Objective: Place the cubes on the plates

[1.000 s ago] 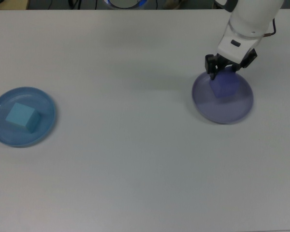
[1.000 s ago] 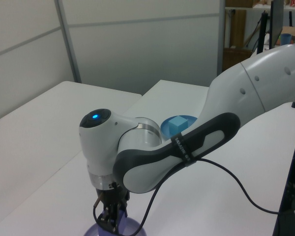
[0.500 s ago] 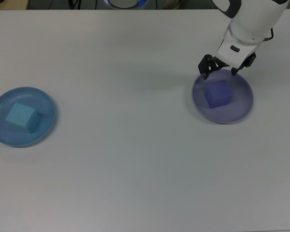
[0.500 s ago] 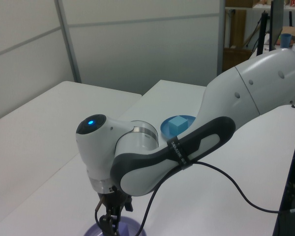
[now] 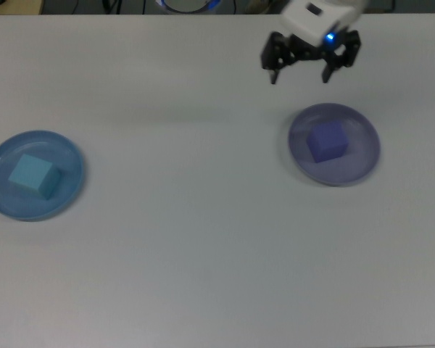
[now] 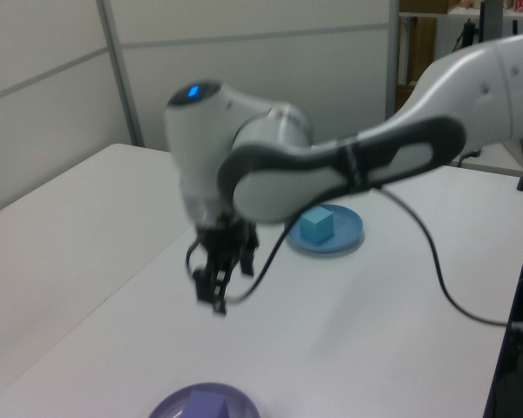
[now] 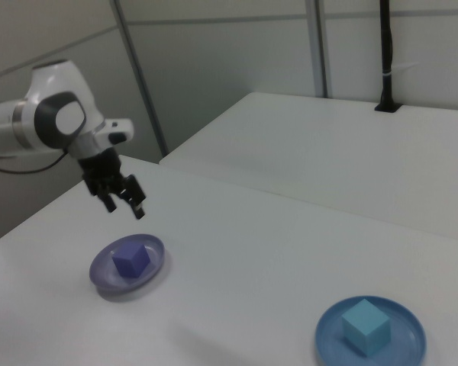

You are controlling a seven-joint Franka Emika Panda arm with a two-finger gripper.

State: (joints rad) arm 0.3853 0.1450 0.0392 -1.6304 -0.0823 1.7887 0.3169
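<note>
While the white tabletop [image 5: 203, 254] fills the top view, its near half carries nothing but bare surface. Going near to far in the right view: blue plate [image 7: 401, 347] sits closest, at the right view's lower right, with the light cyan cube [image 7: 366, 325] resting inside it, roughly centred. Same pair shows at the top view's far left, blue plate [image 5: 67, 192] with cyan cube [image 5: 33, 175] set slightly toward the near side of its middle; in the left view the plate [image 6: 349, 237] lies far back with the cube [image 6: 315, 225] on it.

Farther in, lavender plate [image 7: 154, 255] holds the indigo cube [image 7: 130, 259], flat on the plate floor, clear of the rim. Top view: lavender plate [image 5: 362, 163] at the top view's right, indigo cube [image 5: 327, 141] just off centre. Left view catches only the plate's upper edge [image 6: 170, 402] at the bottom of frame, cube top [image 6: 207, 404] showing.

The two plates lie well apart, at opposite ends of the tabletop.

Farthest back: gripper [image 5: 301, 69] hangs in the air above the tabletop, beyond the lavender plate, touching nothing. Jaws spread apart, empty. Right view has the gripper [image 7: 124, 202] above and behind the plate; left view shows it [image 6: 216, 283] pointing down under the white arm [image 6: 331, 165].
</note>
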